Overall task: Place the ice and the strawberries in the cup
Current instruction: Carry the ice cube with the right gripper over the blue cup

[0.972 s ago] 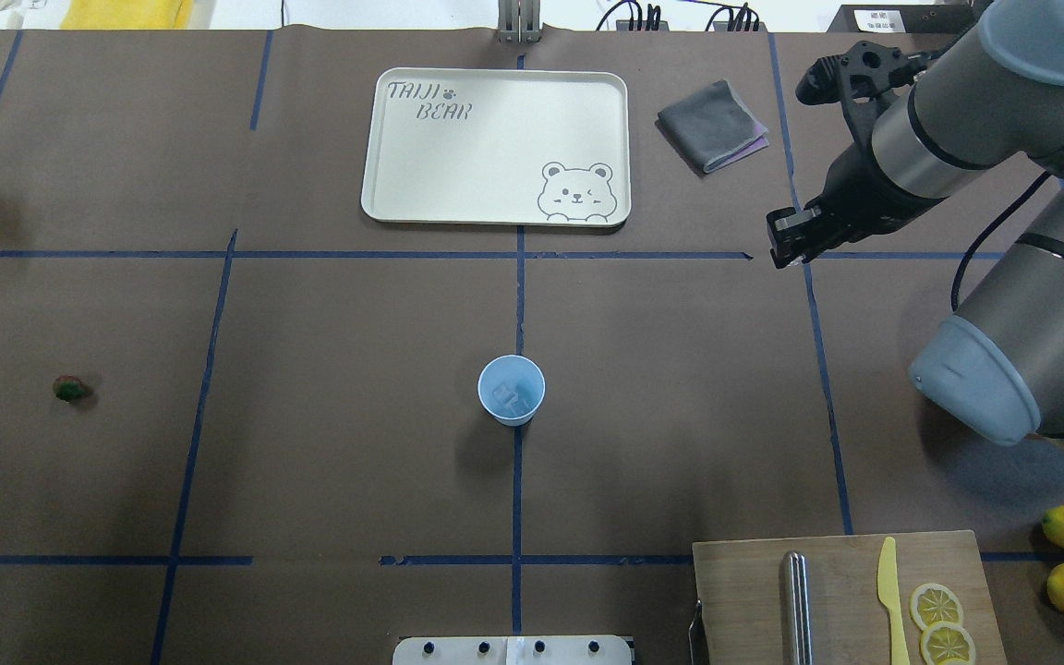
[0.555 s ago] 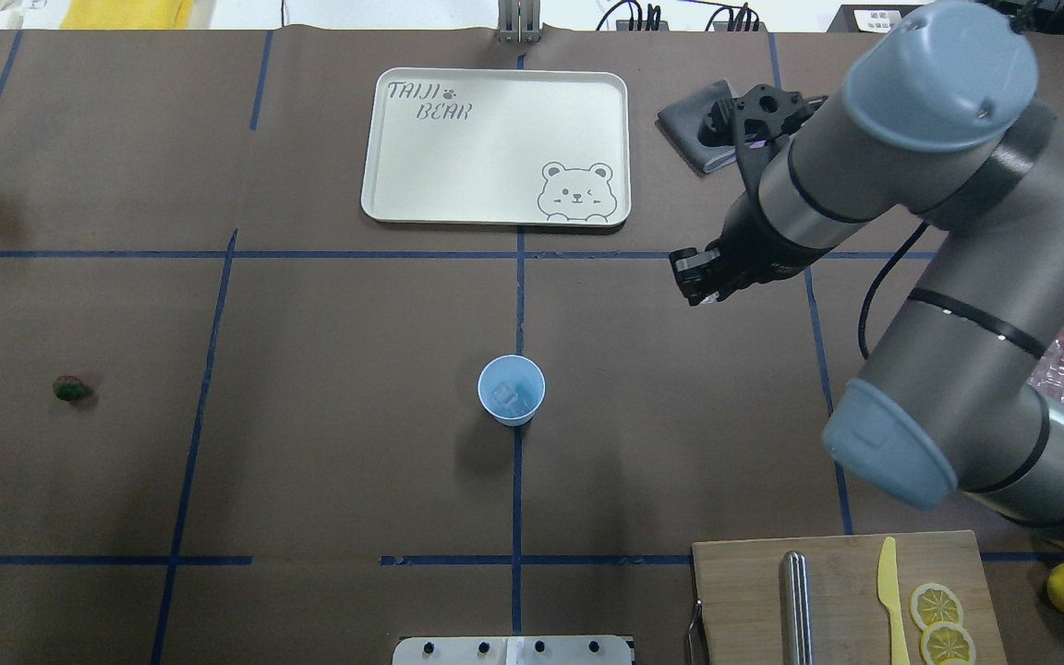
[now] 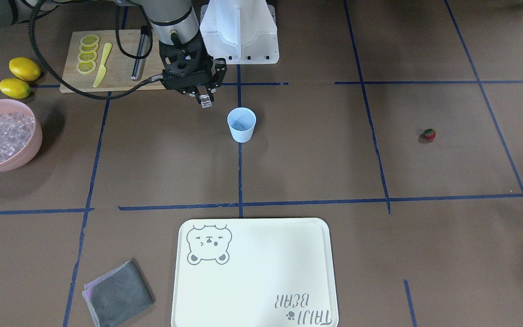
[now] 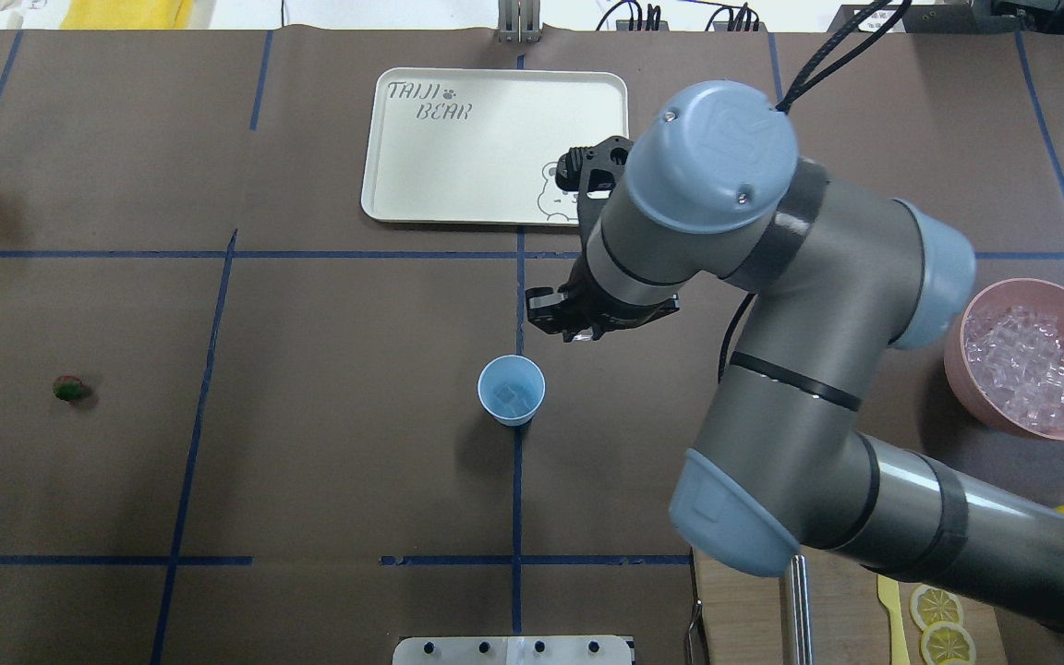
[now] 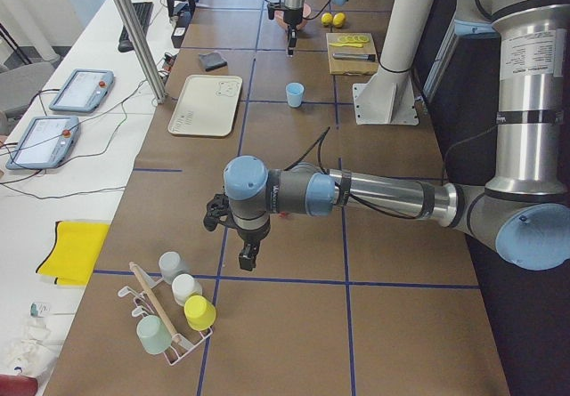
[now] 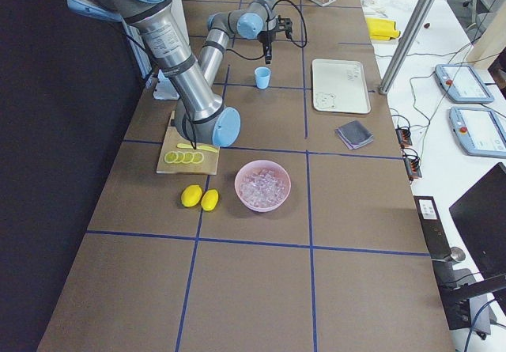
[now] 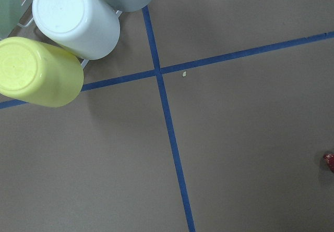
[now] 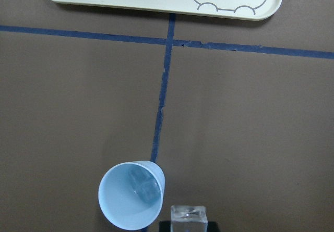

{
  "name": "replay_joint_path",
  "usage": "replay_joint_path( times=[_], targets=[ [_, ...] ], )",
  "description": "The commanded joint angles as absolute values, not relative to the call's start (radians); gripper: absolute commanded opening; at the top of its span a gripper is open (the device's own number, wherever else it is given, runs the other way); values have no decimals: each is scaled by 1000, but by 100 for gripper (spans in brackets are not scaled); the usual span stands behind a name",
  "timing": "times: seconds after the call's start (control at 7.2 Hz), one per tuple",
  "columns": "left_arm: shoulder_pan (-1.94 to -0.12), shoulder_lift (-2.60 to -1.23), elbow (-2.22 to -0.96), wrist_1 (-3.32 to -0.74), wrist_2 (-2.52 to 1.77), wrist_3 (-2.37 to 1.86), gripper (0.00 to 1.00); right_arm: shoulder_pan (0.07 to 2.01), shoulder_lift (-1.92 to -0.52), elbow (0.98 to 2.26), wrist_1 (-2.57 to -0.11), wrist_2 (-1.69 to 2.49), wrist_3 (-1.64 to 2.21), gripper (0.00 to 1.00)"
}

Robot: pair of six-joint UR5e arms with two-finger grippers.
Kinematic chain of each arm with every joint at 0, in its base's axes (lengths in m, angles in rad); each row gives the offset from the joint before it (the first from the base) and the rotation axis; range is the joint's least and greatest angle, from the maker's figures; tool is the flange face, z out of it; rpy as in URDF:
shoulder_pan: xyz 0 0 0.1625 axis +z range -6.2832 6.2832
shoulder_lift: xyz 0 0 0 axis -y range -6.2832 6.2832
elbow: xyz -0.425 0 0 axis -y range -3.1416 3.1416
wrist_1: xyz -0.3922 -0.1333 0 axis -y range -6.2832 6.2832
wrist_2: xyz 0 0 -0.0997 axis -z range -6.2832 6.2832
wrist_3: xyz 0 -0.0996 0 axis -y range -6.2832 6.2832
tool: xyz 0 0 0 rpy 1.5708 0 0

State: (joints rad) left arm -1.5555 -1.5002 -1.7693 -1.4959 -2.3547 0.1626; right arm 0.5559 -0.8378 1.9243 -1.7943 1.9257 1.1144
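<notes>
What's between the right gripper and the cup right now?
Nothing: only bare brown table covering separates the right gripper, shut on an ice cube, from the cup, in the front-facing view.

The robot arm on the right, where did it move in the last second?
The right hand swung left across the table, from out by the grey cloth to just short of the cup, and it holds one ice cube now. The cup, with ice already inside, the strawberry and the tray stayed where they were.
</notes>
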Motion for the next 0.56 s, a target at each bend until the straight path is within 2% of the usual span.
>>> replay_joint_path(
  times=[0.0,0.42],
  targets=[
    [-1555,-1499,-1769,-1496,-2355,163,100,513,-717,1797,-1799,1890,1167,0],
    [-1555,-1500,-1769,-1496,-2355,163,100,442,-710,1727,-1799,1809,1166,0]
  ],
)
